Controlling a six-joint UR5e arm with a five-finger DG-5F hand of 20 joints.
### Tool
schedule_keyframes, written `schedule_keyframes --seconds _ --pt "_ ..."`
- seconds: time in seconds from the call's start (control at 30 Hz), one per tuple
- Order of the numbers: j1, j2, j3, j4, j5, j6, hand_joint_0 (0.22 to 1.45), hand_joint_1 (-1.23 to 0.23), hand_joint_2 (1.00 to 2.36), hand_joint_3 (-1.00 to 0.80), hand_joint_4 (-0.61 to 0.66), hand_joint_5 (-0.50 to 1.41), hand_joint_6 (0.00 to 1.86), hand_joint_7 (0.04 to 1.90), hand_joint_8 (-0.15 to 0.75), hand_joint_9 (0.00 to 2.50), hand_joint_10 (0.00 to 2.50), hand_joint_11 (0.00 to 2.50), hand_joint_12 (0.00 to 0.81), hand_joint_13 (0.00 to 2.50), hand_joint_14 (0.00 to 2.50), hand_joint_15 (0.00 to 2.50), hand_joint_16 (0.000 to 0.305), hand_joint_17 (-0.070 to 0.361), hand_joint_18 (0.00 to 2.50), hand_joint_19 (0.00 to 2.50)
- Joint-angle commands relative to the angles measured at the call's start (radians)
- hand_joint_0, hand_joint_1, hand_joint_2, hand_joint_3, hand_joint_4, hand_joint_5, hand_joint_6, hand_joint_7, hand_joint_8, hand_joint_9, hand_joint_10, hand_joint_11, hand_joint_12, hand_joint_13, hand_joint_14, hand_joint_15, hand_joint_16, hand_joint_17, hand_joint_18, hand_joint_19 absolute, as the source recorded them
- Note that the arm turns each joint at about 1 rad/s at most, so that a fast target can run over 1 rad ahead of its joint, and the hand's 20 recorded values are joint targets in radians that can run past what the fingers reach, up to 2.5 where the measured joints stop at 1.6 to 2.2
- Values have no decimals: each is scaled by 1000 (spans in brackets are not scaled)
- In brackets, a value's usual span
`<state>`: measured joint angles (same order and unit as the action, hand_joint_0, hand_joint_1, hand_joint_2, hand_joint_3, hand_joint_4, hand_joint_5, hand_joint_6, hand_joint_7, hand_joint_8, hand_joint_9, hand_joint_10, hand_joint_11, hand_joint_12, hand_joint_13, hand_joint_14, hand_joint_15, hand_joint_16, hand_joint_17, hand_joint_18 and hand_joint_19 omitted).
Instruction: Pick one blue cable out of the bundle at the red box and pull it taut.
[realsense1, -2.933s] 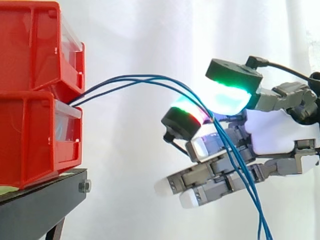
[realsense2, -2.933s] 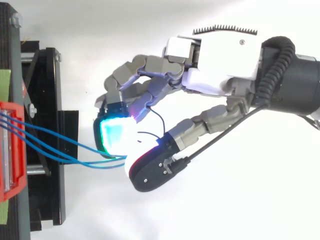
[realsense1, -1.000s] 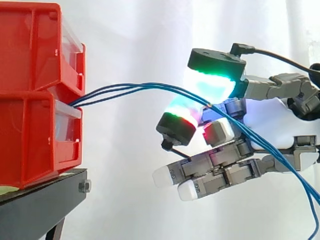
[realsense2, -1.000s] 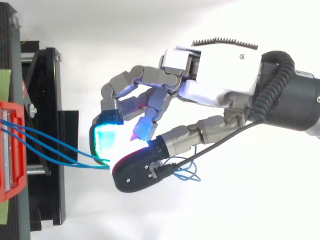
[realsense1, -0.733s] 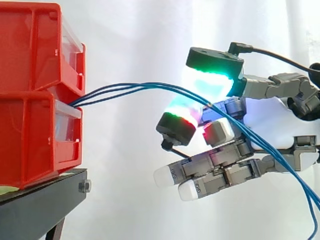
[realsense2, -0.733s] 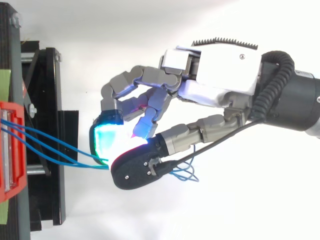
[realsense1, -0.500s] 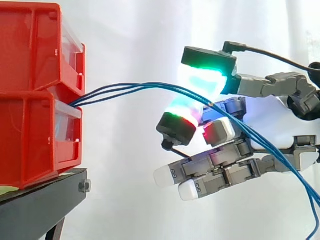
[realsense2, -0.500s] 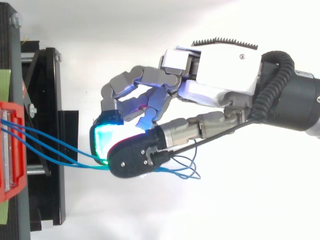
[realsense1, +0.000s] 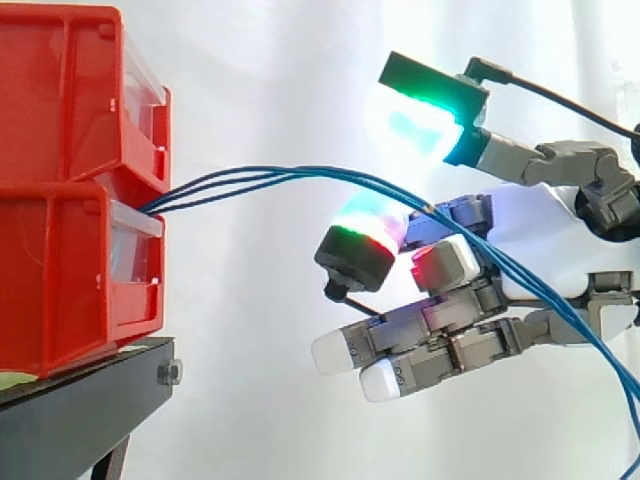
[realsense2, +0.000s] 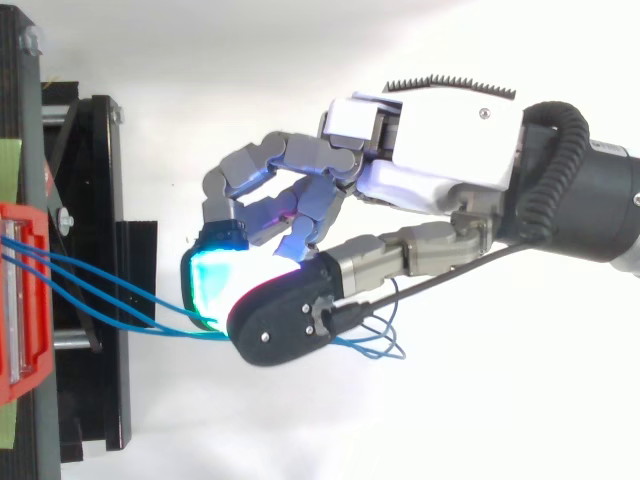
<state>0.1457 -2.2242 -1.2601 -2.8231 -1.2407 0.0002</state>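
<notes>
Three thin blue cables (realsense1: 280, 178) come out between the two stacked red bins (realsense1: 60, 200) and arc right. They lie across a curled finger's green-and-red glowing pad (realsense1: 365, 235) and then slope down past the palm to the lower right. The hand (realsense1: 560, 250) faces the bins. Its thumb pad (realsense1: 425, 115) glows green and is raised well above the cables, with a gap between them. The lower fingers reach out almost straight below the cables. In the top view the cables (realsense2: 110, 295) run from the bin to under the thumb of the hand (realsense2: 450, 130), and slack loops trail behind it.
The bins rest on a black stand (realsense1: 80, 410), which lies at the left edge in the top view (realsense2: 95, 250). A white curtain hangs behind. Open space separates the bins from the fingertips.
The thumb has lifted up off the cables, opening a gap above them. The rest of the hand and the cables have hardly moved.
</notes>
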Motion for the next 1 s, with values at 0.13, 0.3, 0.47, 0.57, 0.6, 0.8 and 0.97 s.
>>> schedule_keyframes --seconds 0.13,0.3,0.47,0.57,0.6,0.8,0.97 --pt "0 0 1 -3 1 0 553 -852 1000 -500 142 -92 860 1127 355 1159 17 797 358 611 10 243 54 121 567 258" --pt "0 0 1 -3 0 0 628 -871 1000 -500 126 -107 878 1106 341 1097 19 816 348 600 11 253 52 117 562 266" --pt "0 0 -1 -3 1 0 654 -872 1010 -364 97 -112 890 1120 343 1109 18 843 347 618 11 261 52 117 588 270" --pt "2 0 1 -3 0 0 651 -861 1014 -302 71 -112 904 1109 349 1124 17 855 347 630 12 267 51 116 599 276" --pt "0 0 -1 -3 1 0 647 -857 1014 -294 60 -112 907 1089 348 1127 16 861 347 635 11 272 51 116 600 283" --pt "2 0 -1 -3 1 0 608 -786 1012 -322 57 -111 913 1049 344 1141 17 858 346 631 12 285 52 116 588 291" --pt "2 0 -1 1 1 0 587 -691 1008 -375 84 -117 897 1068 351 1156 15 882 348 623 12 290 52 117 569 303"
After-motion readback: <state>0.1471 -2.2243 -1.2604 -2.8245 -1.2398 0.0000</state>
